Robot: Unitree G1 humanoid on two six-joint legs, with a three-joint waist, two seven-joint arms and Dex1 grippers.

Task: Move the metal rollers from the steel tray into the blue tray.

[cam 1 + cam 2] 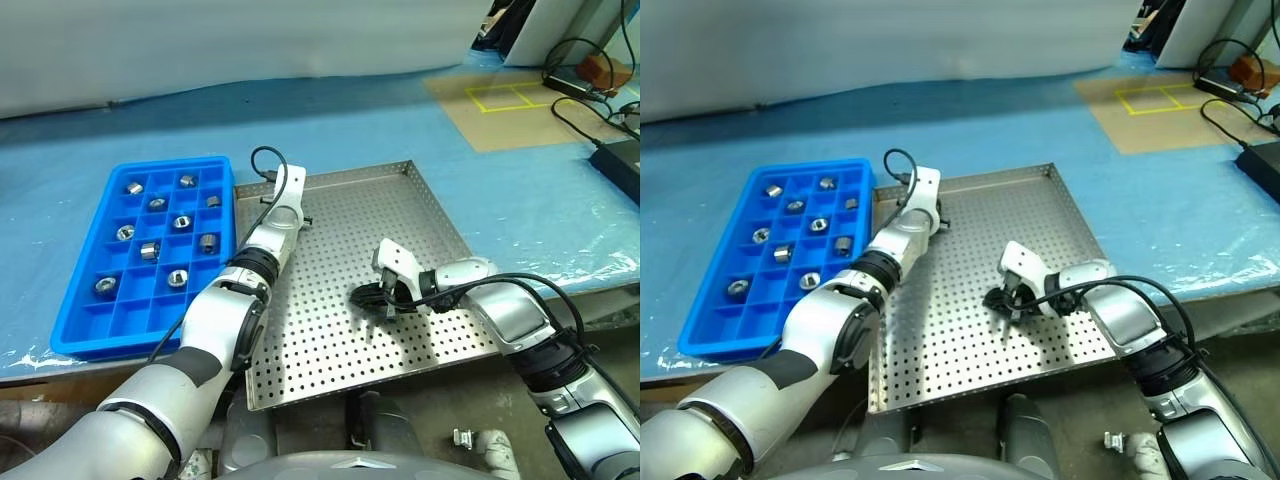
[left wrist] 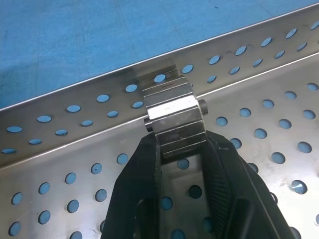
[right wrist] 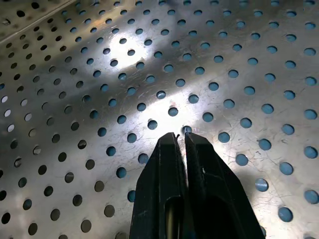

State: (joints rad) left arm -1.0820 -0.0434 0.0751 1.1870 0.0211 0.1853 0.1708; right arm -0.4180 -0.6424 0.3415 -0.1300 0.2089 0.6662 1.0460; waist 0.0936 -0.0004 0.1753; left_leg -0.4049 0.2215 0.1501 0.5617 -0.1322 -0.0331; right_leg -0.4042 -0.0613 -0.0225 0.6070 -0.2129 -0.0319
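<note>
A: At left of frame: blue tray (image 1: 90, 325) on blue-covered table (image 1: 400, 130); ten metal rollers (image 1: 177, 278) seated one per compartment; remaining compartments bare.

B: Left of centre: left gripper (image 2: 179, 149) at far-left corner of steel tray (image 1: 440, 215), close to the rim; fingers (image 2: 137, 189) clamped on one roller (image 2: 174, 117), roller's flat sides against the pads.

A: Centre to right: perforated steel floor; right gripper (image 3: 180, 142) low over mid-tray, fingers pressed together, nothing between.

B: Upper right of frame: cardboard sheet (image 1: 505, 105) with yellow tape; black cables (image 1: 590, 110).
</note>
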